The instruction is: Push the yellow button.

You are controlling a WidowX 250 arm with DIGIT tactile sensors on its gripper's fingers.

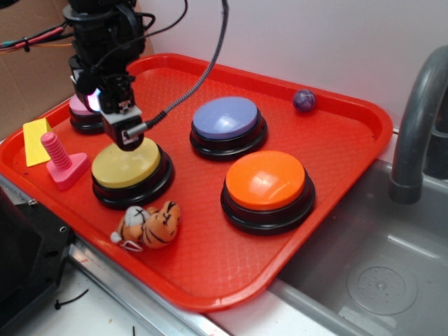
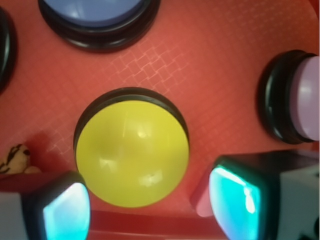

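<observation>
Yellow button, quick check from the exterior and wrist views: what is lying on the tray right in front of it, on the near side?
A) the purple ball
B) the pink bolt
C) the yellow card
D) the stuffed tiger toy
D: the stuffed tiger toy lies just in front of the yellow button, while the purple ball sits at the tray's far edge.

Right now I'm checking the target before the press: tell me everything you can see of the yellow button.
The yellow button is a large, round, glossy dome that looks like plastic, seated on a black circular base. It stands upright on the red tray, near its front left. The gripper is at its rear edge; contact cannot be told. In the wrist view the button lies between the two fingers, jaws open. A stuffed tiger lies just in front; the pink bolt stands to its left.
</observation>
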